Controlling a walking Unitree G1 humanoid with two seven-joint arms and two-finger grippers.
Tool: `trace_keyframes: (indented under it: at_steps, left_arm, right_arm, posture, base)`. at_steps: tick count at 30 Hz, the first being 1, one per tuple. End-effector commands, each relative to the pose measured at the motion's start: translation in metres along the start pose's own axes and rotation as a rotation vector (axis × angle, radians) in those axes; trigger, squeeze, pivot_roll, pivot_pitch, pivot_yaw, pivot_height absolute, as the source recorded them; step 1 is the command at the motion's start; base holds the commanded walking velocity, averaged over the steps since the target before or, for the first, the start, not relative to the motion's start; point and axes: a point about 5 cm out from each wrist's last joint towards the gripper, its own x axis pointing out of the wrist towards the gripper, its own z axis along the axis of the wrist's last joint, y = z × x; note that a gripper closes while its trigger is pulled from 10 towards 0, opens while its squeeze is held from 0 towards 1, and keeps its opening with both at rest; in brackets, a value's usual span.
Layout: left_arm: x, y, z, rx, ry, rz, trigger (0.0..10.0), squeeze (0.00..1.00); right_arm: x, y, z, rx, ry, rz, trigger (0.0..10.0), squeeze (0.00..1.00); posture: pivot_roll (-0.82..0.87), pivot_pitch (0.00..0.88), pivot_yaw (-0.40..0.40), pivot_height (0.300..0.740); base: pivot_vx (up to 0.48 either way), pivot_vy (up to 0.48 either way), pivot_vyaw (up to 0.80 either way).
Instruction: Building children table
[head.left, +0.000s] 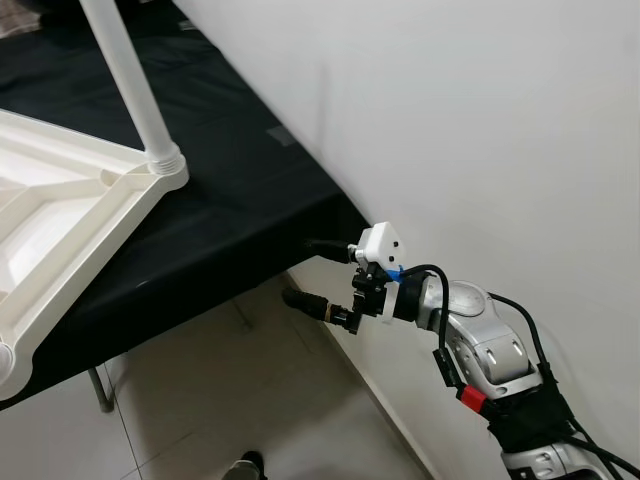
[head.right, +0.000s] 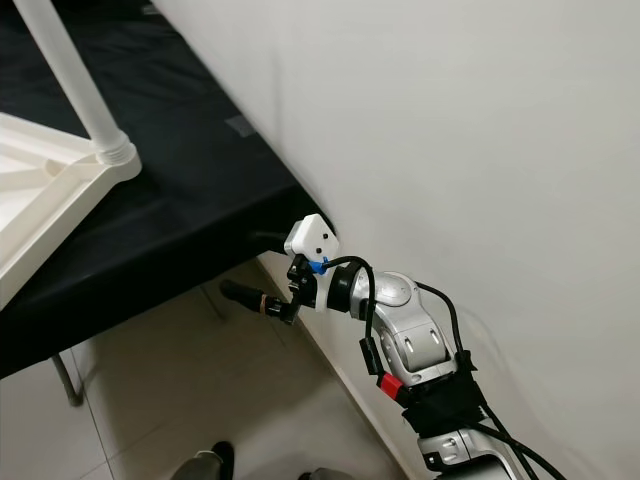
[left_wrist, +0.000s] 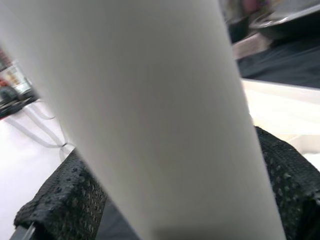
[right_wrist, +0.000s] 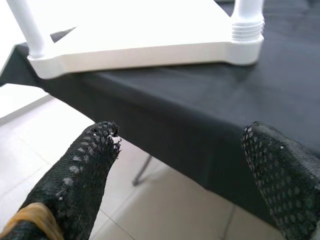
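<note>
In the left eye view, the white tabletop (head.left: 70, 215) lay upside down on the black-covered work table (head.left: 240, 190), its ribbed underside up, so that the leg sockets faced me. One white leg (head.left: 130, 80) stood in the socket at its far right corner, leaning a little to the left. My right gripper (head.left: 320, 280) hung off the right edge of the black table, close to the wall (head.left: 480, 130) and above the tiled floor (head.left: 260, 400). I judged it was parked there to stay out of the way while my other arm did the work.

The right eye view gave the same layout: the leg (head.right: 70, 75) rose from its threaded collar at the tabletop's corner, and my right gripper (head.right: 262, 270) hovered just past the black table's corner, carrying nothing.

In the left wrist view, the leg (left_wrist: 150, 115) ran as a broad white tube between my left gripper's (left_wrist: 165, 200) mesh-covered fingers (left_wrist: 65, 200), which pressed on either side of it. I was clamping the leg, I judged, to steady or turn it in its socket.

In the right wrist view, my right gripper's fingers (right_wrist: 85, 165) stood well apart with only the floor and the black table's edge between them. Beyond lay the tabletop (right_wrist: 145, 30) with the seated leg's collar (right_wrist: 247, 32) at one corner and a second leg (right_wrist: 27, 27) at another.
</note>
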Motion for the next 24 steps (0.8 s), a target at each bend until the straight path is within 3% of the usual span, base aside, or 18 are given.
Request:
trace_keyframes:
  at_steps: [1,24]
  left_arm:
    - [0.000,0.009,-0.003,0.030,0.011,0.045,10.0,0.00]
    - [0.002,0.004,-0.007,0.015,0.009,0.021,10.0,0.00]
  right_arm:
    - [-0.003,0.002,-0.001,0.007,0.009,0.009,10.0,0.00]
    - [0.008,0.002,0.018,-0.026,-0.068,0.030,10.0,0.00]
  posture:
    - [0.11,0.261,-0.083,0.740]
    - [0.11,0.263,-0.079,0.740]
  base:
    - [0.000,0.000,0.78]
    - [0.000,0.000,0.79]
